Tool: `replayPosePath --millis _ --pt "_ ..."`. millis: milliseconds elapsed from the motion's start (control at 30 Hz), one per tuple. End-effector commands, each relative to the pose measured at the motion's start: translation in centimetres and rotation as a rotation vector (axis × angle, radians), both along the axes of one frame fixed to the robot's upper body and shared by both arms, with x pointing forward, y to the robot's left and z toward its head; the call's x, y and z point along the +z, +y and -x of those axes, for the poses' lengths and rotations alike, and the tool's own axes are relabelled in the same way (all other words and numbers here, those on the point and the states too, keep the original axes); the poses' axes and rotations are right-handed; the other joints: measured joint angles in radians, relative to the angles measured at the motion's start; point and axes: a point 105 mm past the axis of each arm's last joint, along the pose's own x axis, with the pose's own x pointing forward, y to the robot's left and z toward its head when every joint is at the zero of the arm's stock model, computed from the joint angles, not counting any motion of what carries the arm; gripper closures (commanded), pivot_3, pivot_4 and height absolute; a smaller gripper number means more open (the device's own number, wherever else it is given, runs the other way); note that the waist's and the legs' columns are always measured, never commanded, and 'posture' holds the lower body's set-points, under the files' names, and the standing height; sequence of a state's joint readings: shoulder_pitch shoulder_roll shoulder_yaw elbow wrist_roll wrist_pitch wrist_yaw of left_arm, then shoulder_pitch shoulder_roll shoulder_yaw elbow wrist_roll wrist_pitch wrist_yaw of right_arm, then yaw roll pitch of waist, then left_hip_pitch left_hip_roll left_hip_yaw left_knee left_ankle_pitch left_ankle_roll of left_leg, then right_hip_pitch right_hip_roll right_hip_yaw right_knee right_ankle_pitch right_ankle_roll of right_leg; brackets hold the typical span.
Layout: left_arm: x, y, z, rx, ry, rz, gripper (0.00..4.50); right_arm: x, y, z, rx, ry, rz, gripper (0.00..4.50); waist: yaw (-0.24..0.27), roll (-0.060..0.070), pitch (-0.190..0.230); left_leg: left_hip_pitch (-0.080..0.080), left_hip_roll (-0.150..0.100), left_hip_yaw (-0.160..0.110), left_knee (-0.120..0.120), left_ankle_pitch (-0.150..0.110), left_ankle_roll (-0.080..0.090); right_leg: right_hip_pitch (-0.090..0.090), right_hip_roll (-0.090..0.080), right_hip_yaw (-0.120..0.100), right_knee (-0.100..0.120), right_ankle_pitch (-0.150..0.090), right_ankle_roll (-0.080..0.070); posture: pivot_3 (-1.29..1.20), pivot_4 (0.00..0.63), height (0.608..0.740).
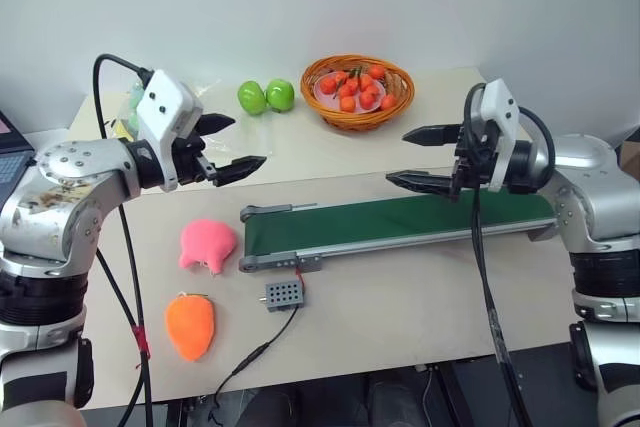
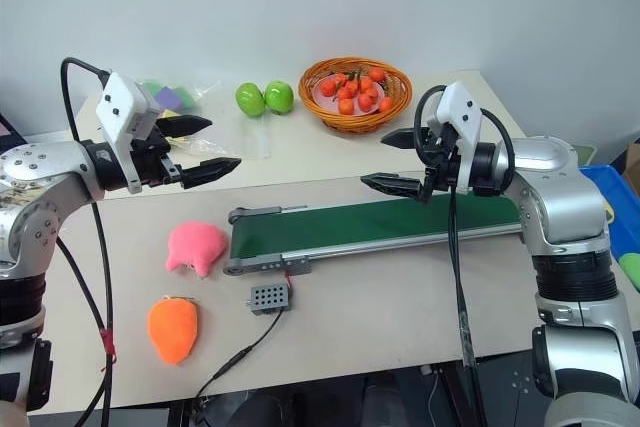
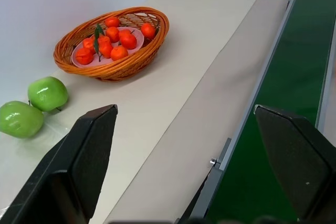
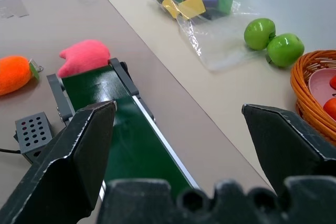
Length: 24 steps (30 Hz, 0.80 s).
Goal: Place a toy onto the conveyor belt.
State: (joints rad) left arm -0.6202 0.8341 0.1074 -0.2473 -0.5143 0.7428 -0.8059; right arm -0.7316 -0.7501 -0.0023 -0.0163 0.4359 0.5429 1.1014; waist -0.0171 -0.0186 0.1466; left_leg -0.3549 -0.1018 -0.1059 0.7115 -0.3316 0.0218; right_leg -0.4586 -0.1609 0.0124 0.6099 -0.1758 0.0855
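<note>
The toy [image 1: 190,326], a small orange carrot-shaped plush, lies on the table near its front left edge; it also appears as the toy [image 4: 17,73] in the right wrist view. The conveyor belt [image 1: 400,221], dark green with grey rails, runs across the table's middle. My left gripper [image 1: 228,145] hovers open above the table, behind and left of the belt's left end, with nothing between its fingers. My right gripper [image 1: 425,157] hovers open over the belt's right part, also empty.
A pink plush [image 1: 207,244] lies just left of the belt's end. A small grey box [image 1: 282,294] with a cable sits in front of the belt. Behind stand a wicker basket [image 1: 390,107] of orange fruits, two green apples [image 1: 265,96] and a bag of coloured blocks [image 4: 197,1].
</note>
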Motion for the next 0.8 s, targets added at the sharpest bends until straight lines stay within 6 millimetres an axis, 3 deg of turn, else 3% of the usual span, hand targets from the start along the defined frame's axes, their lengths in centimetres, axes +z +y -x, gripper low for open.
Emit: replayPosePath --millis 33,200,400,500,633,800 --pt "1.0 0.2 0.5 -0.001 -0.042 -0.009 0.05 1.1 0.5 0.3 0.022 -0.061 -0.001 0.0 0.0 0.0 0.0 0.0 0.0 0.0 0.0 0.0 0.0 0.0 0.0 0.0 0.0 0.0 0.0 0.0 0.15 0.74" --pt "2.5 2.8 0.8 0.079 0.021 0.202 0.05 0.9 0.9 0.1 0.043 -0.053 0.005 0.0 -0.006 0.0 0.0 0.0 0.0 0.0 0.0 0.0 0.0 0.0 0.0 0.0 0.0 0.0 0.0 0.0 0.15 0.74" --pt "1.5 6.8 2.4 0.182 0.231 0.495 0.05 0.6 1.3 -0.2 0.073 -0.031 0.012 0.0 -0.014 0.0 0.0 0.0 0.0 0.0 0.0 0.0 0.0 0.0 0.0 0.0 0.001 0.0 0.0 0.0 0.15 0.74" --pt "-0.3 10.0 4.0 0.226 0.415 0.75 0.05 0.2 1.8 -0.4 0.096 -0.017 0.017 0.0 -0.023 0.0 0.0 0.001 0.0 -0.001 0.0 0.0 0.0 0.0 0.0 0.0 0.001 0.0 0.0 0.0 0.15 0.74" --pt "-4.1 12.5 7.1 0.249 0.614 0.96 0.05 0.0 2.3 -0.6 0.121 -0.007 0.021 0.0 -0.035 0.0 0.0 0.001 0.0 -0.001 0.0 0.0 0.0 0.0 0.0 0.0 0.001 0.0 0.0 0.0 0.15 0.74" --pt "-7.2 16.1 11.0 0.337 0.681 1.181 0.05 -0.3 2.5 -0.7 0.139 0.005 0.029 0.0 -0.037 0.0 0.0 0.002 0.001 -0.002 0.0 0.0 -0.001 -0.001 0.001 0.0 0.002 0.0 0.0 0.0 0.15 0.74"
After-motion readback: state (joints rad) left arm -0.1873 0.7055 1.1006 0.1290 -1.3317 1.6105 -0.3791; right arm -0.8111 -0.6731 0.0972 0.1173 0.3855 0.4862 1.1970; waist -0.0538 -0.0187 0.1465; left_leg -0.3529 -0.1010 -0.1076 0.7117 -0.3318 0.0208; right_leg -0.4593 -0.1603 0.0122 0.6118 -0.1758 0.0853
